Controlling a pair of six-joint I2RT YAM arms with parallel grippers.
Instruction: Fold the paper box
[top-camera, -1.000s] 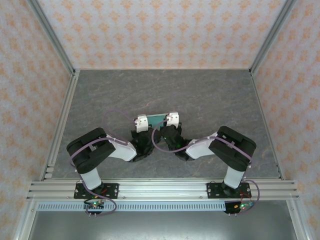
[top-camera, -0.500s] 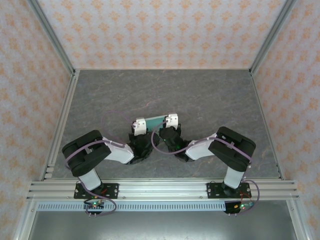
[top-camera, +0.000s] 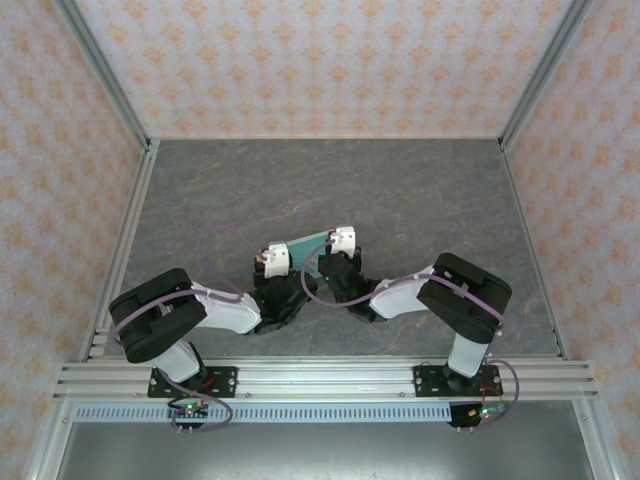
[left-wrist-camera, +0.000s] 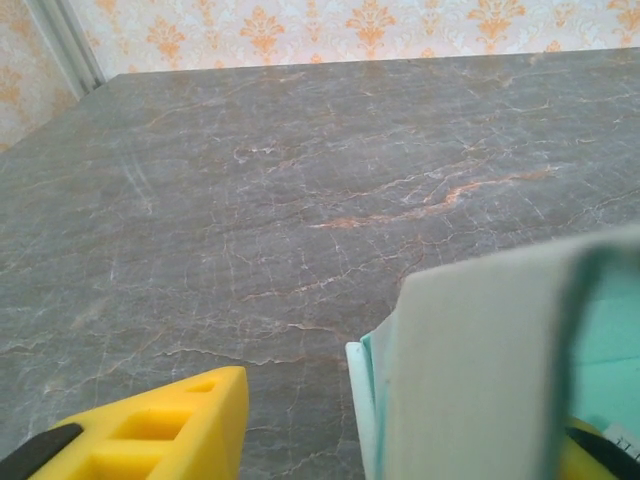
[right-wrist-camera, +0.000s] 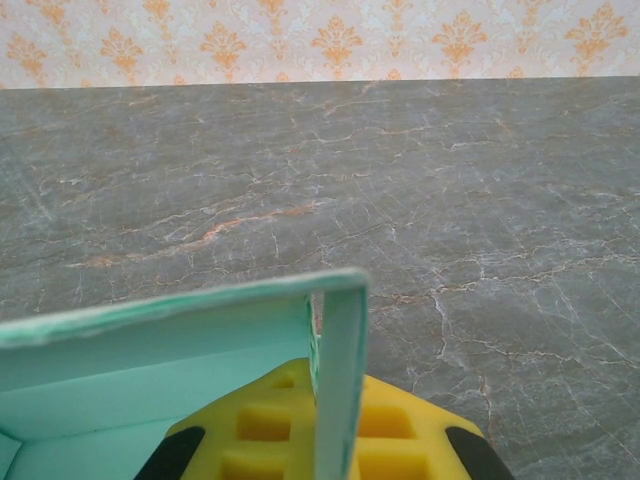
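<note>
**Left gripper lets go, right one keeps the box**

Nearest me, my left arm has swung back toward the near left. My left gripper (top-camera: 272, 259) has come away from where it pinched a second ago, sliding nearer and a little left. Its jaws have been spreading over that second and now stand partly open. In the left wrist view one yellow pad (left-wrist-camera: 165, 428) sits apart from the card with grey counter showing between them, so nothing is clamped there. The card does lie close by the other side of the jaws.

Just beyond and to the right, my right gripper (top-camera: 343, 240) has stayed put, closed tight on the right end of the paper box (top-camera: 305, 247). In its wrist view a mint-green wall stands on edge across its pad. The box lies between my two grippers and now slants, left end nearer, right end farther, where a second ago it ran level across. I cannot tell whether it touches the counter (top-camera: 400, 180).

I judge the left-hand pinch finished and the thin card now carried by one grip alone, so it may sag or twist. Walls are up, but which flaps are tucked I cannot tell. The left side probably needs a fresh hold before the next fold.
</note>
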